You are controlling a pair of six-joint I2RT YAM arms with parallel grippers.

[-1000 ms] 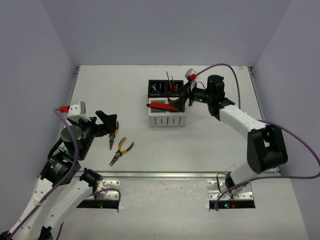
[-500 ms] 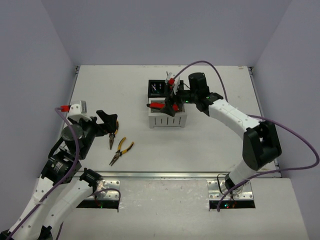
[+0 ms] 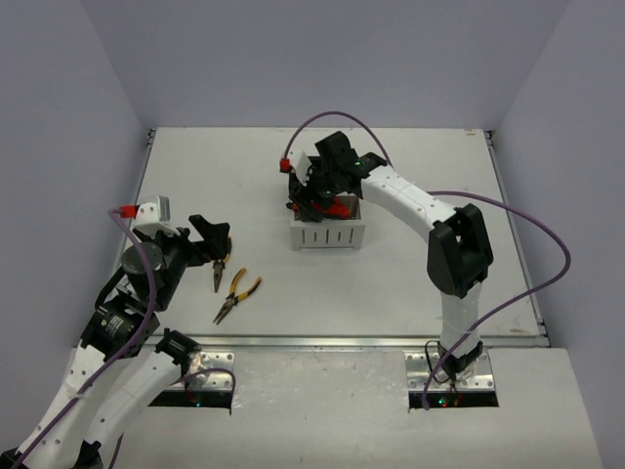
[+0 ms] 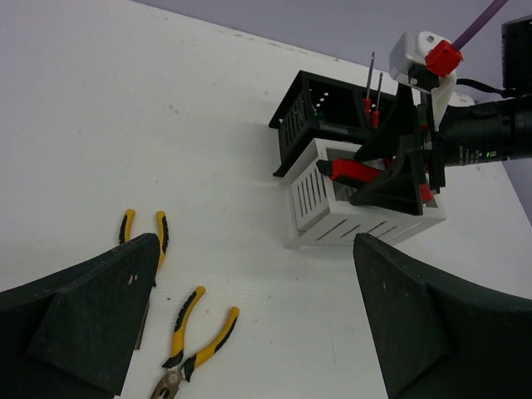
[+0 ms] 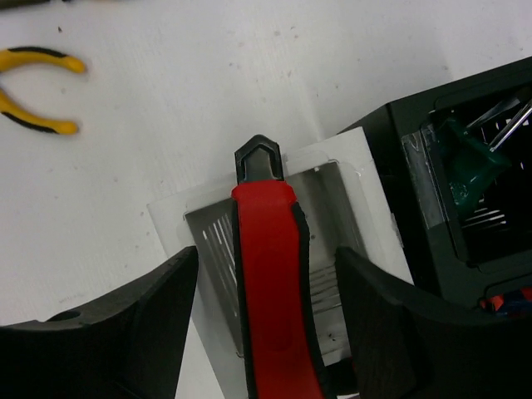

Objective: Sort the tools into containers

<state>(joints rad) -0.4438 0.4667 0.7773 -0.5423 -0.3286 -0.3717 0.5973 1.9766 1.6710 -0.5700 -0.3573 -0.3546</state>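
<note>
The right gripper (image 5: 266,283), jaws spread, hovers around a red-and-black utility knife (image 5: 266,233) that seems to rest slanted in the white slotted rectangular box (image 4: 332,218), its tip over the rim. A brush on withdrawal could tip it out. The left gripper (image 4: 256,241), also spread, hangs above yellow-handled pliers (image 4: 195,345) on the white desk (image 4: 125,100).

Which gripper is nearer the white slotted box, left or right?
Right. The right gripper hangs open directly over the white slotted box; the left gripper hovers well to its left, by the pliers.
</note>
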